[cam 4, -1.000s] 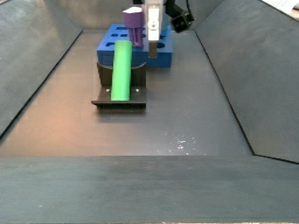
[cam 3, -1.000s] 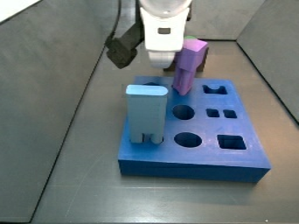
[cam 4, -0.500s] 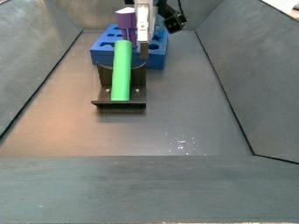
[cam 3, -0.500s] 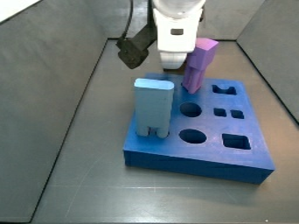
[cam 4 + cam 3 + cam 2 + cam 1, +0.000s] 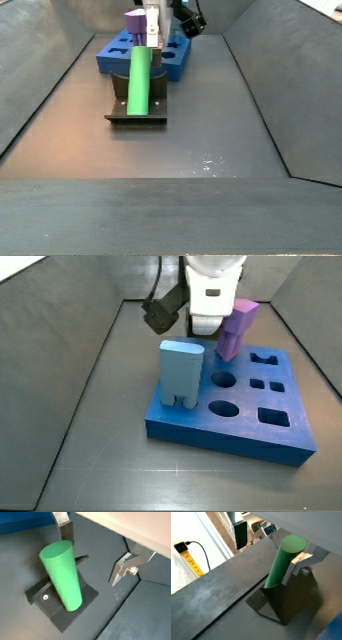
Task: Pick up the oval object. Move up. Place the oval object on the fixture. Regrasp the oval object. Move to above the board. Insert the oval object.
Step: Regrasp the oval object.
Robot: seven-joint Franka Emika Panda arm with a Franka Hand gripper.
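Green oval object (image 5: 138,79) is leaning on the fixture (image 5: 139,116) nearest the camera, my gripper (image 5: 93,554) is spread wide open beside its top end without gripping anything, and behind that sits the blue board (image 5: 234,416) with the purple peg (image 5: 235,330) and light blue peg (image 5: 182,375).

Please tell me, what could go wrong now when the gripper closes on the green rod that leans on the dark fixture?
1. The smooth bright green oval rod only leans on the dark L-shaped fixture. The open gripper is just beside its top, so a finger touching first might push it sideways.
2. The thick blue board with its purple peg stands just behind, so a swing could strike them.
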